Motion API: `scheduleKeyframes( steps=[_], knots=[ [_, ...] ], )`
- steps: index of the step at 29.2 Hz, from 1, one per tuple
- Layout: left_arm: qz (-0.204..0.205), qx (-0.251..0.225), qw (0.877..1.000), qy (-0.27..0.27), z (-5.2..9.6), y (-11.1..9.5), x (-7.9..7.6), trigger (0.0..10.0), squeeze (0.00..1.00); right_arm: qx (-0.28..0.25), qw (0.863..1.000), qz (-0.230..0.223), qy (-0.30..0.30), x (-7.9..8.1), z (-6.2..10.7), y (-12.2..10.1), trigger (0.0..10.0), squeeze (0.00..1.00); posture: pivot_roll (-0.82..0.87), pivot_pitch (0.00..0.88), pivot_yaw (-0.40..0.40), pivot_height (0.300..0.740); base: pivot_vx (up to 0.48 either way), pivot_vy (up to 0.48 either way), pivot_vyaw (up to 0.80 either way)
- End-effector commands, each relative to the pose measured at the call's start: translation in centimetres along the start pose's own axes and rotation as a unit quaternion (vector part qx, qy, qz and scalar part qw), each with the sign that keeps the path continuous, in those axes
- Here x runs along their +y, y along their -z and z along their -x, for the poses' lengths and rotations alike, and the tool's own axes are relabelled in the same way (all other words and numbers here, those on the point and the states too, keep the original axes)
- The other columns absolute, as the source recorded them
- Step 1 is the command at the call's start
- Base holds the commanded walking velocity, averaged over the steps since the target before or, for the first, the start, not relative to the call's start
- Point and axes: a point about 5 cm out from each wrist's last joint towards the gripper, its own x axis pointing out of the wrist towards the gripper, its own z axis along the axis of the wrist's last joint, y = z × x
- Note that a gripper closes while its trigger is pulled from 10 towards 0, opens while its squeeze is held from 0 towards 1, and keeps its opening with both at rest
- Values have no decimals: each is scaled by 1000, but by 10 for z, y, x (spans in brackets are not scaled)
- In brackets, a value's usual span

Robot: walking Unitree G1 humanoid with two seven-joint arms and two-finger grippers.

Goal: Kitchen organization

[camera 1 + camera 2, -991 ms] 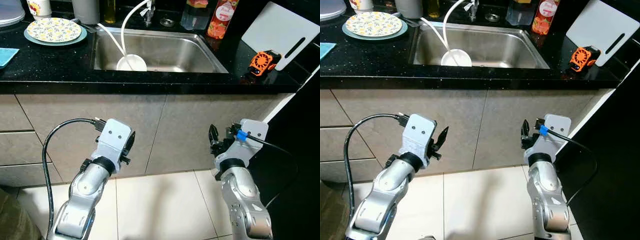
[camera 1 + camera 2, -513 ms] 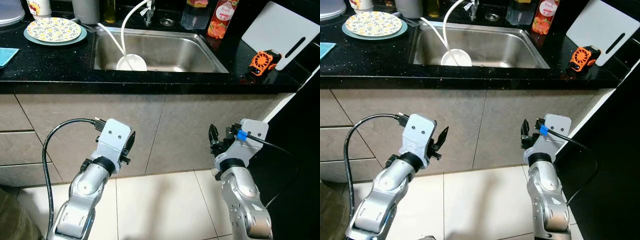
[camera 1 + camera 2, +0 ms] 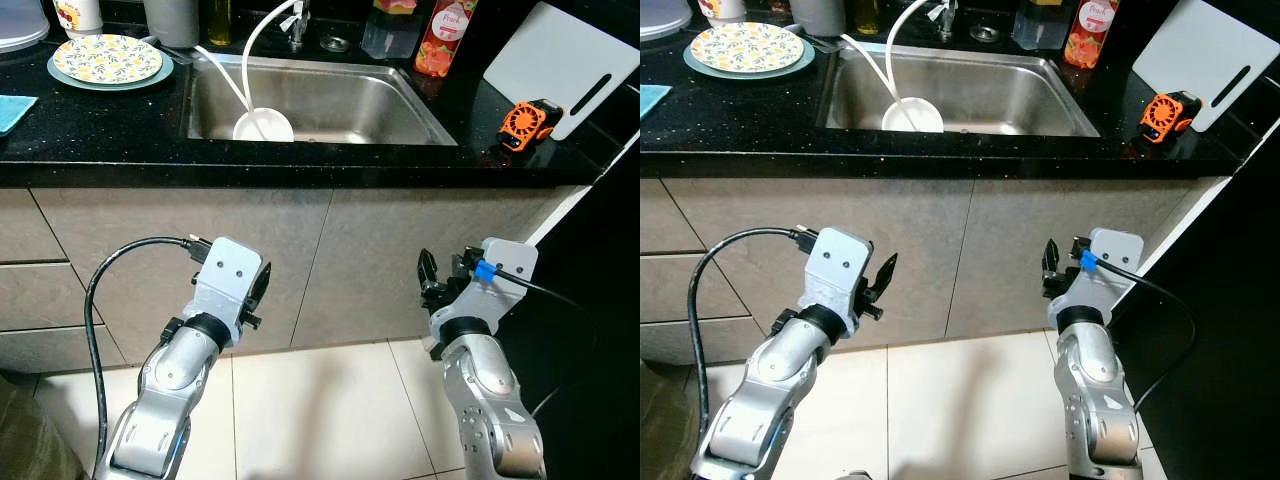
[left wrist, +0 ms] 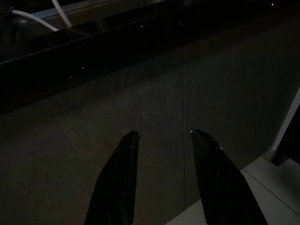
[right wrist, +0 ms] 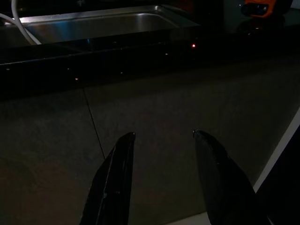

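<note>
Kitchen sink (image 3: 320,100) sits in the black desk (image 3: 90,135), ahead of both tools. Nearest, the left tool (image 4: 161,136) and right tool (image 5: 161,136) are held about level with the desk, back from its edge, fingers open, holding nothing. A white bowl (image 3: 263,126) lies in the sink; a patterned plate (image 3: 107,58) rests to its left.

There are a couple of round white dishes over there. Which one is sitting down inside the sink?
The plain white bowl, at the near left of the sink under the white hose. The other, a yellow-patterned plate, rests on the black counter to the sink's left.
</note>
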Motion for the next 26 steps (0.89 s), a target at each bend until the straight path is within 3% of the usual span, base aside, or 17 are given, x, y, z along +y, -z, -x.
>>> scheduleKeyframes(
  steps=[1, 26],
  knots=[
    [2, 5, 1000, 9, 0, 2, -4, 10000, 0, 1, 1000, 7, 8, -4, 1, 0, 10000, 0, 196, 84, -114, 740, 0, 0, 0],
    [7, 7, 1000, 16, 0, 3, -8, 10000, 0, 3, 1000, 9, 9, -7, 3, 1, 10000, 0, 202, 78, -119, 740, 0, 0, 0]
  ],
)
